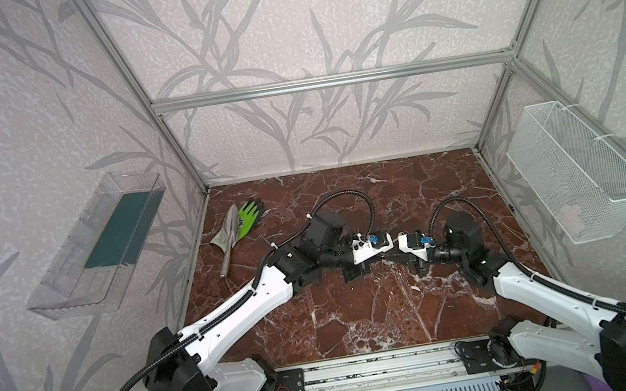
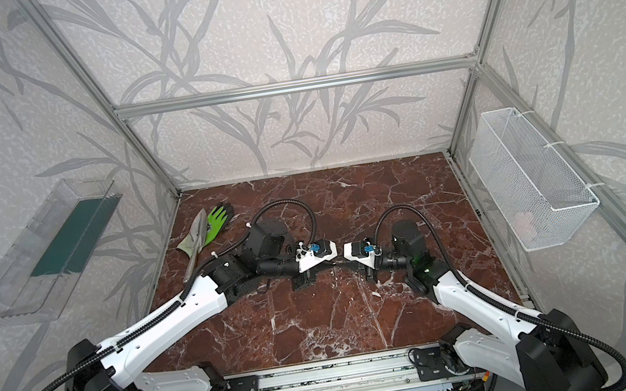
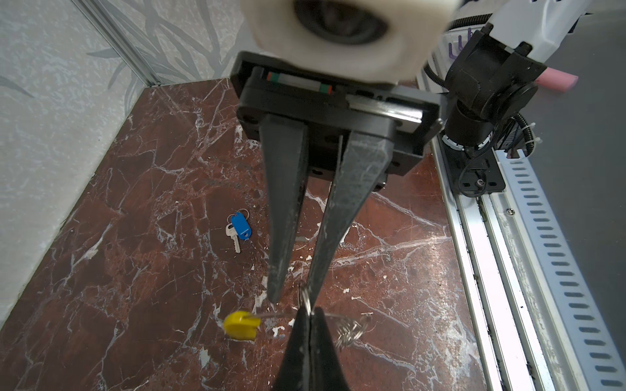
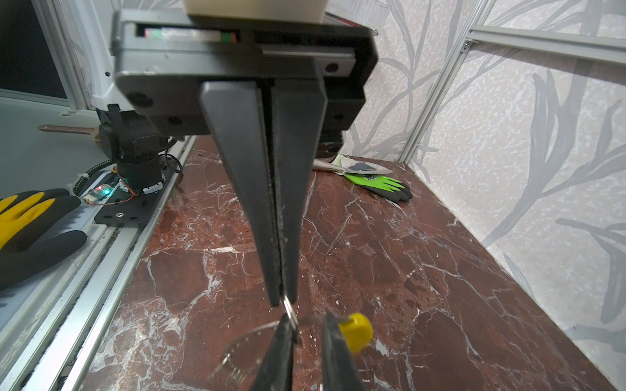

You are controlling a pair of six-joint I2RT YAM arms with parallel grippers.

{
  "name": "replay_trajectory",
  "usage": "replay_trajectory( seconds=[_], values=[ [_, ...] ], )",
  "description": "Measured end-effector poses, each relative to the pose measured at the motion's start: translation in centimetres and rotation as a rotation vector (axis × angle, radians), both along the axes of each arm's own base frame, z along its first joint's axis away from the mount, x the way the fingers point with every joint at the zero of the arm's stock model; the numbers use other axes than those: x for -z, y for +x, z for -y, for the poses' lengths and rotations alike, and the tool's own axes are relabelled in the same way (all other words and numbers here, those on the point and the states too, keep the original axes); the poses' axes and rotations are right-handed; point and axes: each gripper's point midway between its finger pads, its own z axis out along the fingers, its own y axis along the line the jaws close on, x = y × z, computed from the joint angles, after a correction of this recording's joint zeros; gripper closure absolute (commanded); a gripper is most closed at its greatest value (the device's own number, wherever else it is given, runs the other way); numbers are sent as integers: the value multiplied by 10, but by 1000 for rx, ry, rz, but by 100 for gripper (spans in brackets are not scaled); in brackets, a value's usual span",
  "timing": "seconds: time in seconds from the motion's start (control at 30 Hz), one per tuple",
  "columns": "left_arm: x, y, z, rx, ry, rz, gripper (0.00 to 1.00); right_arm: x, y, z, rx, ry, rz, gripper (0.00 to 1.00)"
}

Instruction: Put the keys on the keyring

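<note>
The keyring [image 3: 350,331] is a thin grey wire hoop with a notched stretch and a yellow arc [image 3: 240,325]. It sits low over the middle of the surface [image 1: 363,315], between the two arms. We cannot tell whether it rests on the marble or hangs just above it. We judge it light, springy and slick. The wire will likely twist or slide in a pinch, so the hold belongs on the bare wire, not on the yellow piece.

The left end effector [image 3: 310,312] is clamped together on that wire, where a small steel ring [image 3: 305,298] crosses it. The right end effector [image 3: 291,297] has its fingers a little apart. They straddle the wire just beside the left tips and grip nothing that we can see.

Only one key shows: the blue-tagged key [image 3: 238,230] lies flat on the surface, apart from the hoop. It looks tiny, thin and hard to pinch by the metal, so we would take it by its plastic tag.

Further out, a green glove [image 1: 249,214] and a trowel [image 1: 229,234] lie at the far left corner.
</note>
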Motion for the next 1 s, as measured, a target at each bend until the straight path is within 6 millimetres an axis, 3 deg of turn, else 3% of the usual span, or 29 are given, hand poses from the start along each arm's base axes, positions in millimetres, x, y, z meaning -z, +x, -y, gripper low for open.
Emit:
replay_trajectory(
  seconds=[0.17,0.3,0.37,0.47,0.53,0.73,1.0],
  values=[
    [-4,0,-1,-4,-5,19,100,-3,-3,0,-12,4,7,98],
    [-5,0,0,-4,-4,27,99,-3,-4,1,-14,2,13,100],
    [-6,1,0,-4,-8,33,93,-3,-5,2,-12,1,18,100],
    [-8,3,2,-9,-17,55,68,-5,-5,3,-8,0,25,100],
    [-10,6,2,-22,-21,70,60,-4,-5,4,0,-6,22,100],
    [-19,14,-7,-80,-14,135,58,10,-2,8,40,-66,-33,100],
    [-15,12,-12,-94,28,159,57,4,7,11,85,-108,-53,100]
  ],
)
